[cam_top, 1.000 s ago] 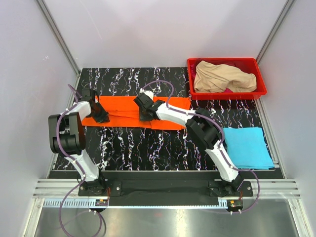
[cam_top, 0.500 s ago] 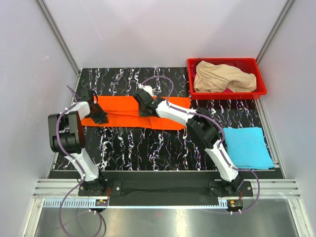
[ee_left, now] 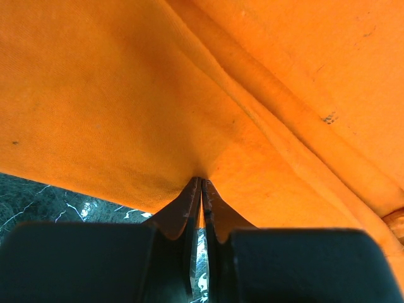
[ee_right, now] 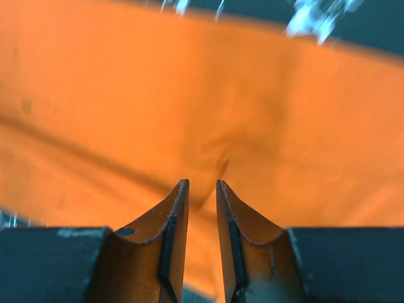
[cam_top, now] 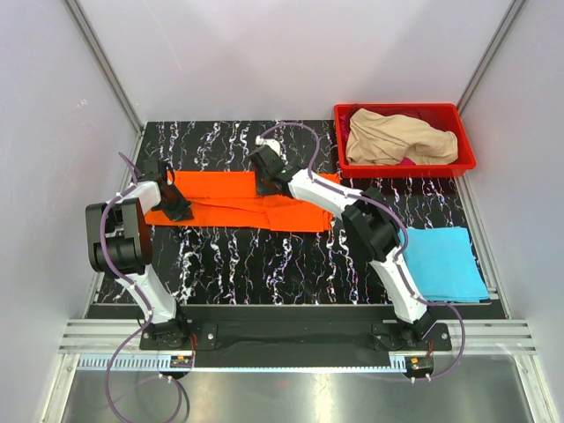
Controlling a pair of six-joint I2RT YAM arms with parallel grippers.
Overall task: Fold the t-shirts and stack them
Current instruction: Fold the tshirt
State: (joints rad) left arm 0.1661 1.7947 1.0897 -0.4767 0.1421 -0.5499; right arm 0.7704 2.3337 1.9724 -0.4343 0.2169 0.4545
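Your left claw (ee_left: pixel 201 183) is pinched shut on the edge of the orange shirt (cam_top: pixel 220 201). The shirt lies spread on the table (cam_top: pixel 247 260) and runs from that claw past the right one. Cloth fans out ahead of the left tips, and only a thin lip looks caught. Your right claw (ee_right: pixel 201 184) stands barely parted, with nothing in the gap and the same shirt below it. It has no hold. Your main risk is at the left claw: lift or swing it quickly and the thin bite may slip, dropping that end and skewing the fold. Pull the left claw too hard and the cloth will go taut and drag out of its grip. The ridge running ahead of the left claw could also set as a crease. The folded blue shirt (cam_top: pixel 441 263) lies well to the right claw's right, beside its arm, so a wide sweep could ruffle it.
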